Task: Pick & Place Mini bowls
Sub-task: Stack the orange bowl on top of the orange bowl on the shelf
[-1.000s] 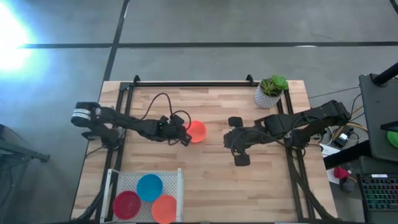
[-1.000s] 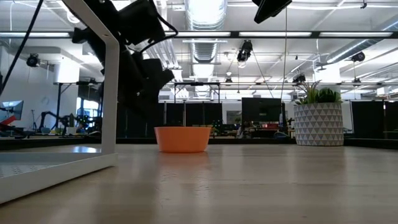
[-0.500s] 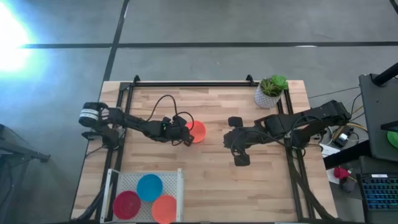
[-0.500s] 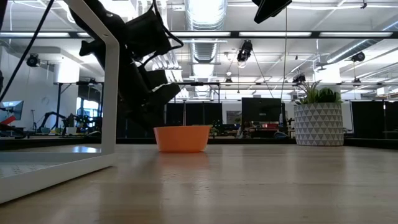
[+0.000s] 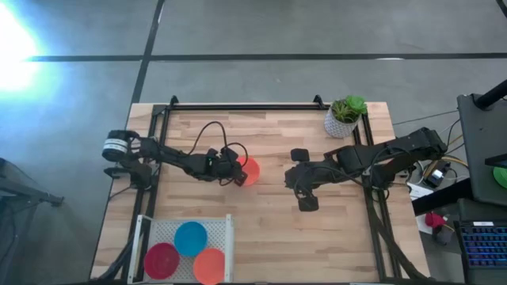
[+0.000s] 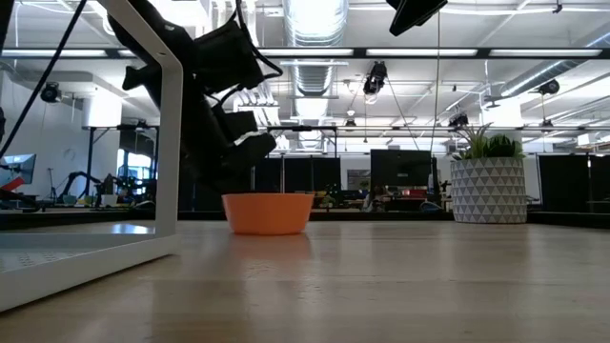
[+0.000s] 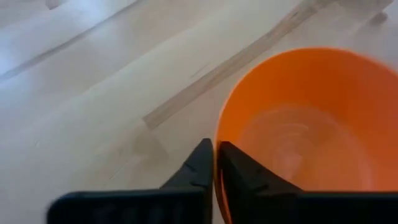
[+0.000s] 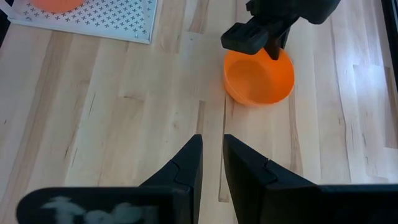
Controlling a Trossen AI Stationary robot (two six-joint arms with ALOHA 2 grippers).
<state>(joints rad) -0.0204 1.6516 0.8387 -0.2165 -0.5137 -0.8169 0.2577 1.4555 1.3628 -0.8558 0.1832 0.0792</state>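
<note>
Left end effector (image 7: 214, 163) pinches the rim of the orange mini bowl (image 5: 249, 170) mid-bench, fingers nearly closed; grasp step; next, lift and carry to the white tray (image 5: 225, 229); right end effector (image 8: 211, 163) waits, slightly parted, empty

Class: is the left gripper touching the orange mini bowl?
Touching. In the left wrist view, the left gripper has its fingers closed on the orange mini bowl's rim.
</note>
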